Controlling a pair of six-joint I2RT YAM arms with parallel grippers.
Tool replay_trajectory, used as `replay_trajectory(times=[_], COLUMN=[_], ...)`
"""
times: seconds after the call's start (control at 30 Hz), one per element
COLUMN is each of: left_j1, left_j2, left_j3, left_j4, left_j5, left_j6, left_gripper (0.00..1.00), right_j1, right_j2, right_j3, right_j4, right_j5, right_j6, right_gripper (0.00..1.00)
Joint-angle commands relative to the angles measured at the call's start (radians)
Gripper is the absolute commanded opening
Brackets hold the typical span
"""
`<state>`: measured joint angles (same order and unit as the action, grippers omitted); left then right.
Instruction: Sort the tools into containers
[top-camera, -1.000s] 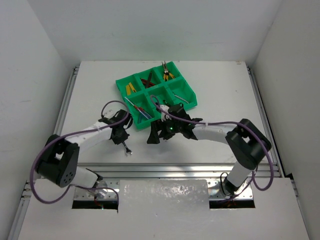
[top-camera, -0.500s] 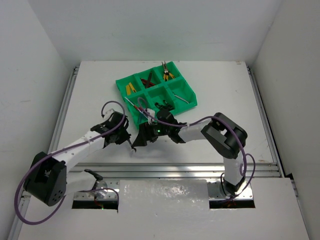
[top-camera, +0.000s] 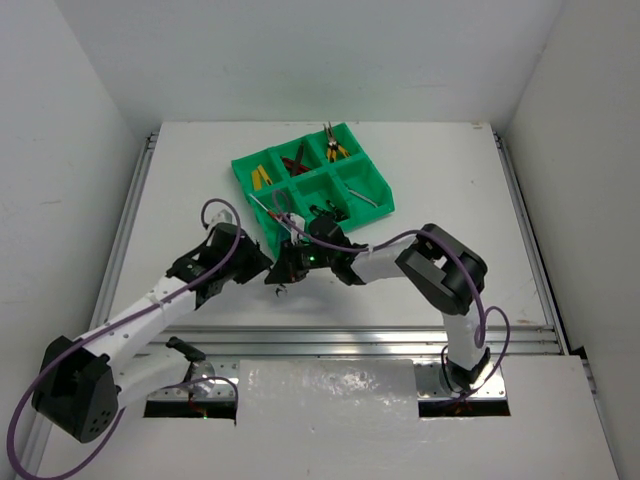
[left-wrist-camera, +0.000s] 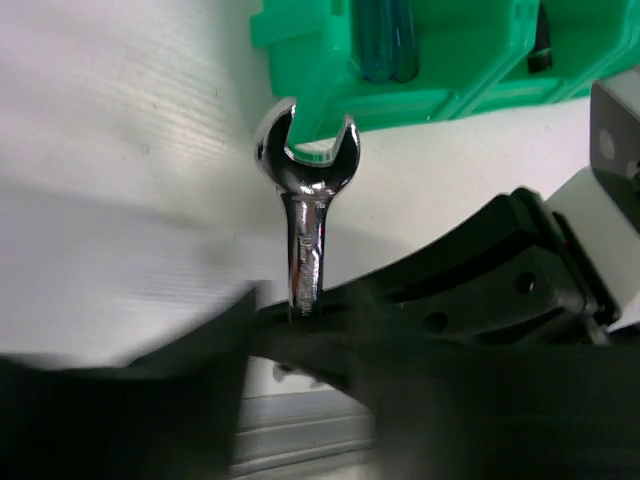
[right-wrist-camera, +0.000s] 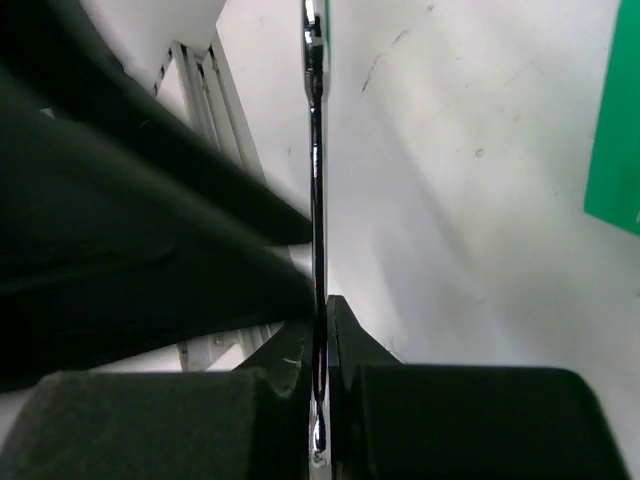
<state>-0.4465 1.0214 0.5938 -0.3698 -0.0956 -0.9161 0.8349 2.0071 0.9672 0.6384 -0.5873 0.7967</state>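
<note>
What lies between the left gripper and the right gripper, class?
A silver open-end metal wrench, clamped edge-on in the right gripper; the left wrist view shows it clearest.

Bright, even overhead light; sharp top view, smeared wrist views.
Top view: only soft, faint shadows lie on the white table (top-camera: 450, 180), toward 6 o'clock. Left wrist: glare streaks the wrench (left-wrist-camera: 303, 230); dark shapes at 6 o'clock are motion-blurred. Right wrist: black fingers (right-wrist-camera: 480, 420) at 9 o'clock lie out of focus.
</note>
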Motion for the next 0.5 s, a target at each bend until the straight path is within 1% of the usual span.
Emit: replay_trajectory(times=[0.0,0.03,0.07,0.1,0.13,0.17,0.2,0.23,0.27,0.3,0.37,0.4,0.43,0.47], left_j1=[-0.011,-0.011,-0.011,-0.011,-0.011,-0.011,-0.011,-0.011,-0.011,-0.011,-0.011,-0.011,-0.011,-0.011], left_j2=[-0.041,-0.050,-0.073,-0.087,-0.101,-0.127,-0.141,-0.153,-0.179,-0.188,-0.196,-0.199,-0.201,-0.207], left_j3=[0.032,0.049,0.098,0.125,0.180,0.208,0.233,0.274,0.290,0.303,0.343,0.353,0.354,0.351], left_j4=[0.036,0.005,-0.058,-0.087,-0.121,-0.179,-0.198,-0.214,-0.228,-0.236,-0.273,-0.280,-0.285,-0.288], left_j5=[-0.013,-0.067,-0.102,-0.133,-0.200,-0.232,-0.255,-0.280,-0.285,-0.286,-0.293,-0.297,-0.311,-0.323], left_j6=[0.013,0.014,0.025,0.054,0.068,0.088,0.141,0.176,0.218,0.297,0.367,0.428,0.453,0.471], left_gripper=[0.74,0.82,0.87,0.91,0.94,0.95,0.95,0.95,0.95,0.95,0.95,0.95,0.95,0.95], right_j1=[0.015,0.003,-0.006,-0.020,-0.058,-0.078,-0.104,-0.158,-0.186,-0.241,-0.293,-0.321,-0.371,-0.390], right_j2=[-0.105,-0.126,-0.152,-0.200,-0.223,-0.246,-0.284,-0.298,-0.312,-0.324,-0.327,-0.324,-0.303,-0.286], right_j3=[-0.013,-0.033,-0.042,-0.051,-0.061,-0.062,-0.058,-0.036,-0.019,-0.004,0.045,0.065,0.112,0.143], right_j4=[0.035,-0.024,-0.054,-0.086,-0.158,-0.196,-0.247,-0.363,-0.417,-0.521,-0.592,-0.621,-0.672,-0.692], right_j5=[0.029,0.053,0.101,0.119,0.135,0.164,0.179,0.194,0.231,0.263,0.323,0.357,0.377,0.395], right_j6=[-0.063,-0.085,-0.123,-0.137,-0.152,-0.181,-0.200,-0.246,-0.269,-0.296,-0.373,-0.398,-0.421,-0.471], right_gripper=[0.00,0.00,0.00,0.00,0.00,0.00,0.00,0.00,0.00,0.00,0.00,0.00,0.00,0.00])
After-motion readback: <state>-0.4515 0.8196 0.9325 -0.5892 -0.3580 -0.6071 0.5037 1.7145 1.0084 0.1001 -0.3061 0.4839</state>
